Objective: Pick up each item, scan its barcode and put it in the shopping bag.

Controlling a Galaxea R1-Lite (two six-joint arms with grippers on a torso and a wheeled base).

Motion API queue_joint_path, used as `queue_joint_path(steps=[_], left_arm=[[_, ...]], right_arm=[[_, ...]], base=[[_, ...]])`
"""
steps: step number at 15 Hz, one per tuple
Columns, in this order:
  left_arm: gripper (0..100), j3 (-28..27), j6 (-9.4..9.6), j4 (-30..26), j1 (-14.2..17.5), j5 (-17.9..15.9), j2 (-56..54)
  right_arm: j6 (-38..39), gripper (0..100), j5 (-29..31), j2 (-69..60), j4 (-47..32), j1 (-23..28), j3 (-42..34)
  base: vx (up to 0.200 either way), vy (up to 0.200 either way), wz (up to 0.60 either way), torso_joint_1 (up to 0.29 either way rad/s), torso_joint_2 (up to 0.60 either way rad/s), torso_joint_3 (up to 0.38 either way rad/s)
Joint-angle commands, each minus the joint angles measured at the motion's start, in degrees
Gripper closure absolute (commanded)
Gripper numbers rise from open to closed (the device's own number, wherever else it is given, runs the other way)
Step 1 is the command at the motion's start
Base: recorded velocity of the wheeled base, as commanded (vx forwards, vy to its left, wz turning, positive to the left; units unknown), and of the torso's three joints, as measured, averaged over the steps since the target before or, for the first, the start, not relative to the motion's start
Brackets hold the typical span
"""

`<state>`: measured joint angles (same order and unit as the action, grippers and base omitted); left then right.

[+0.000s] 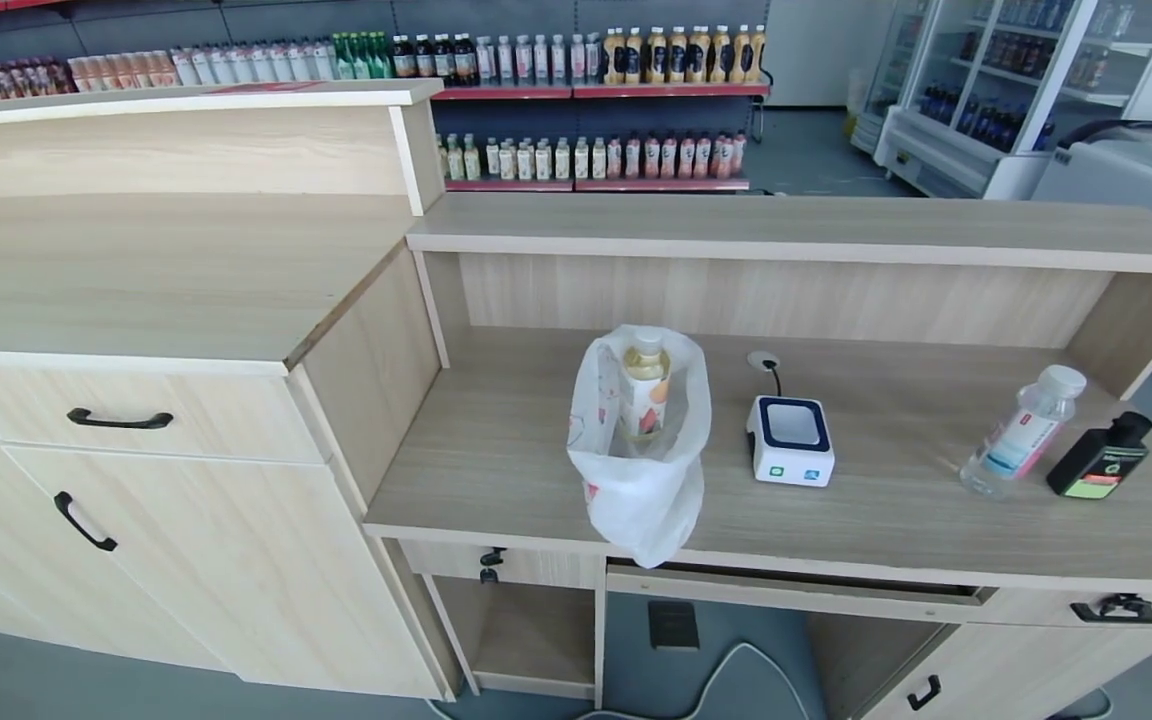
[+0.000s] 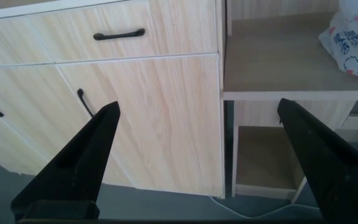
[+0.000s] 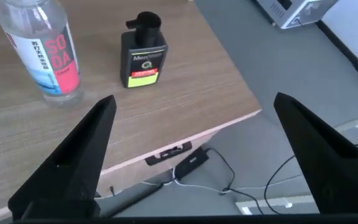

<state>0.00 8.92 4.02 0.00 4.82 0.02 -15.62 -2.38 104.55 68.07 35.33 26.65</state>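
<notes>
**Surface:** light wood-grain surface (image 1: 886,500), matt laminate, with a raised back ledge and side walls. To its left stands a taller matching cabinet (image 1: 186,500) with a drawer and doors on black bar handles.

**Room:** grey floor. Long red-edged shelves of drink bottles (image 1: 576,60) run along the far wall, with glass-door refrigerators (image 1: 986,90) at far right.

**Left end effector** (image 2: 199,106): two black tapered fingers spread wide apart, holding nothing and touching nothing. It sits low in front of the cabinet door, left of the surface.

**Right end effector** (image 3: 194,98): black fingers likewise spread wide and empty, above the near right corner of the surface, near the two loose bottles.

**Items:**
- White plastic shopping bag (image 1: 641,480): thin and crinkled, mouth open, at the left-centre of the surface with its bottom sagging over the near edge.
- Yellow-drink bottle (image 1: 646,385): white cap, standing upright inside the bag.
- White square barcode scanner (image 1: 789,438): dark-rimmed glass top, just right of the bag, with a black cable running to a round port in the surface behind it.
- Clear plastic bottle (image 1: 1021,435): white cap, red-and-blue label, cylindrical, upright at right.
- Black flat-sided bottle (image 1: 1101,458): green-and-red label, just right of the clear one and apart from it.
</notes>
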Motion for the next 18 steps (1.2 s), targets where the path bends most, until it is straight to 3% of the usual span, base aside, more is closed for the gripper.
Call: queue_joint_path(steps=[1,6,18], left_arm=[[0,0.0,0.04,0.02,0.0,0.02,-0.02],[0,0.0,0.04,0.02,0.0,0.02,-0.02],[0,0.0,0.04,0.02,0.0,0.02,-0.02]], right_arm=[[1.55,0,-2.02,12.88,6.11,-3.07,4.11],[3.75,0,-3.42,20.26,13.58,-8.35,8.16],[3.58,0,-2.9,27.9,16.48,-12.83,14.13]], base=[[0.0,0.0,0.0,0.0,0.0,0.0],[0.0,0.0,0.0,0.0,0.0,0.0],[0.0,0.0,0.0,0.0,0.0,0.0]])
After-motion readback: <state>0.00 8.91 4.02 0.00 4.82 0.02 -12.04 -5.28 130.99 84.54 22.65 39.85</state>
